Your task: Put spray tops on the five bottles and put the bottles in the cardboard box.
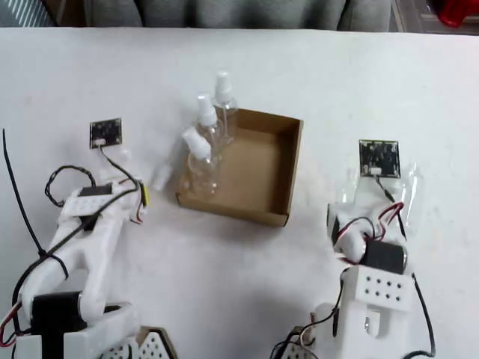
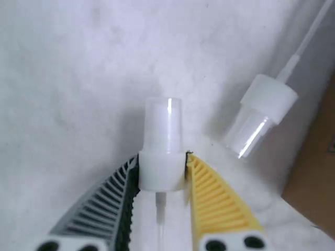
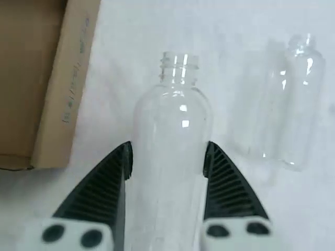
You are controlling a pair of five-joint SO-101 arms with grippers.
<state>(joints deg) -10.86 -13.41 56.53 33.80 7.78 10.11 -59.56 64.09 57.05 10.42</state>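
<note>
Three capped bottles [image 1: 202, 168] stand in a row along the left wall of the cardboard box [image 1: 281, 176], each with a spray top on. The box sits mid-counter between the left arm [image 1: 90, 224] and the right arm [image 1: 374, 284]. The counter [image 1: 247, 277] is white and slightly mottled, and grey upholstery runs behind its far edge.

Left wrist view: the left gripper [image 2: 162, 162] has one grey finger and one yellow finger [image 2: 220, 204], and they are closed on the collar of a held spray top [image 2: 163, 130]. Its cap points away from the wrist, and its thin dip tube runs back between the fingers. A loose spray top [image 2: 259, 112] lies on the white surface just beside the held one and apart from it, its tube trailing toward the frame corner. A brown wall of the box shows at the edge beyond it.

Right wrist view: the right gripper [image 3: 167, 151] clamps its two black fingers [image 3: 227, 188] around the body of an uncapped bottle [image 3: 172, 104], one on each side. The bottle is clear, and its threaded neck is bare and points away from the wrist. A second uncapped bottle [image 3: 293, 104] lies on the counter near it — not touching. The box wall stands on the held bottle's other side.
</note>
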